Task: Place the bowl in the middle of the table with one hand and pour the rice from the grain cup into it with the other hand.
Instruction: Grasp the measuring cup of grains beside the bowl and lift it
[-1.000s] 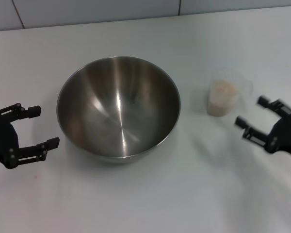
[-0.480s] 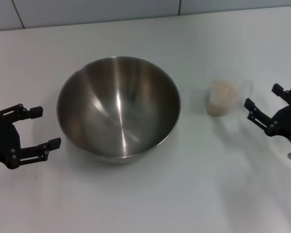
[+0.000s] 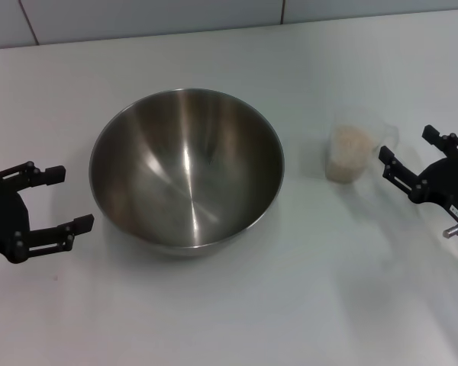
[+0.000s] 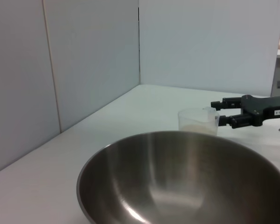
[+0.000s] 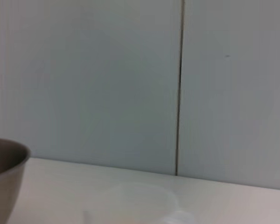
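**Right claw closes in on the grain cup**

Over the last second the right claw [image 3: 410,158] has been lowered and moved in, and its fingers — spread wide, gripping nothing — now sit just beside the small clear frosted plastic grain cup [image 3: 353,155], at its handle side. No contact can be made out yet. The grasp is judged imminent; pouring has not begun.

The off-white rice [image 3: 349,142] is seen inside the cup. The large round stainless-steel bowl [image 3: 186,166] stands empty near the middle of the plain white counter [image 3: 229,305], so its placing appears done. The left claw [image 3: 55,200] is held open just beside the bowl's left — unchanged.

Nothing is seen between cup and bowl.
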Motion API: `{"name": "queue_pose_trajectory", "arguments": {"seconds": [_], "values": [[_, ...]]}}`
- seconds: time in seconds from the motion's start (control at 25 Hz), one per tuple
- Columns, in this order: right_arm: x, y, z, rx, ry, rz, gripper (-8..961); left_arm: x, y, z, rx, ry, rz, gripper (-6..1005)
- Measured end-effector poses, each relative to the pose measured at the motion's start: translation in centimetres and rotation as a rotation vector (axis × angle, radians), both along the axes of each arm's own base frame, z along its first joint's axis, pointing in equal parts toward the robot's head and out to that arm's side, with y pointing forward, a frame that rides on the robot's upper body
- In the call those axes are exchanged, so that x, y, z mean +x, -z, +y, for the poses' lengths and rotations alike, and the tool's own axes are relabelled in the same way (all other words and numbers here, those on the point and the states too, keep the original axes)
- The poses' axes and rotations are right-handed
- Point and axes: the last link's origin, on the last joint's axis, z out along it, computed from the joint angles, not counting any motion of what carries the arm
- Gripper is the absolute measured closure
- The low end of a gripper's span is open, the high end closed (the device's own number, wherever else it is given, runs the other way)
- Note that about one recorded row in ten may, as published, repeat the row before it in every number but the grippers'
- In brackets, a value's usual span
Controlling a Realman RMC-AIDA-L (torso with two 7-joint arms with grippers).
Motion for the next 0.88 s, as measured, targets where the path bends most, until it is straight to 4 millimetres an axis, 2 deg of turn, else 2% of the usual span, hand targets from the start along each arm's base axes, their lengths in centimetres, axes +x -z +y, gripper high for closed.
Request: {"name": "queue_pose_trajectory", "arguments": {"seconds": [0.4, 0.88], "values": [[0.5, -0.4, 0.5, 0.030, 0.045, 0.002, 139, -0.1, 0.1, 0.0, -0.008, 0.000, 0.003, 170], [-0.1, -0.4, 1.8, 0.045, 0.048, 0.017, 141, 0.0, 0.1, 0.0, -0.010, 0.003, 0.002, 169]]}}
